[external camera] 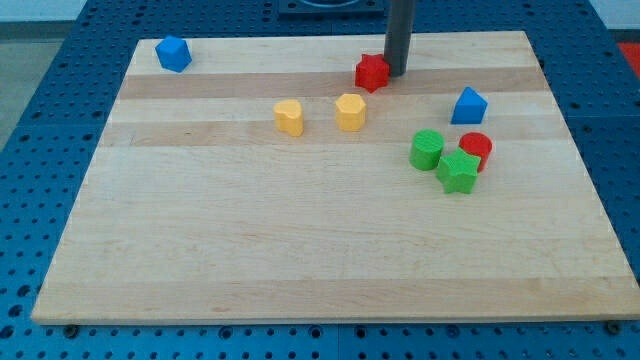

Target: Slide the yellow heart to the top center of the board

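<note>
Our rod comes down from the view's top, and my tip (395,73) rests at the right side of the red star-like block (372,72), touching it or just beside it; we cannot tell which. The rod has no jaws and holds nothing.

The yellow heart (289,117) lies left of and below the tip, in the upper middle of the wooden board (300,250), with the red block between it and the tip's side of the board. Just to its right, apart from it, sits a second yellow block (350,111), roughly hexagonal.

Above the heart the board runs bare up to the top edge, and bare wood spreads to its left and below as well. A blue block (173,53) sits near the top left corner. Toward the right edge stands a blue triangular block (468,105). Below it a cluster gathers: a green cylinder (426,149), a red cylinder (475,150) and a green star-like block (458,172), the last touching the red cylinder.

We see no containers on the board.
</note>
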Controlling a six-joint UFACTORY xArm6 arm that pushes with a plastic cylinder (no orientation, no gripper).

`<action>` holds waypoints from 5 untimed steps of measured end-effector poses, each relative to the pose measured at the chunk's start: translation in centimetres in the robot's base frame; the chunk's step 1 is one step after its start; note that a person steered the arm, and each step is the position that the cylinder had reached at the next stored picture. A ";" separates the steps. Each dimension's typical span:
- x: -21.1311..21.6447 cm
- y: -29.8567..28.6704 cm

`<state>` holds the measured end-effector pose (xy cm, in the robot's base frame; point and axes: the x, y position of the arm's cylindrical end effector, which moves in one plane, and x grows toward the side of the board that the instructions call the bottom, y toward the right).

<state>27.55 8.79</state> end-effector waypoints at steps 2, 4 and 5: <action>-4.1 0.6; -3.7 -6.6; -0.2 -10.0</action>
<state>27.31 -1.22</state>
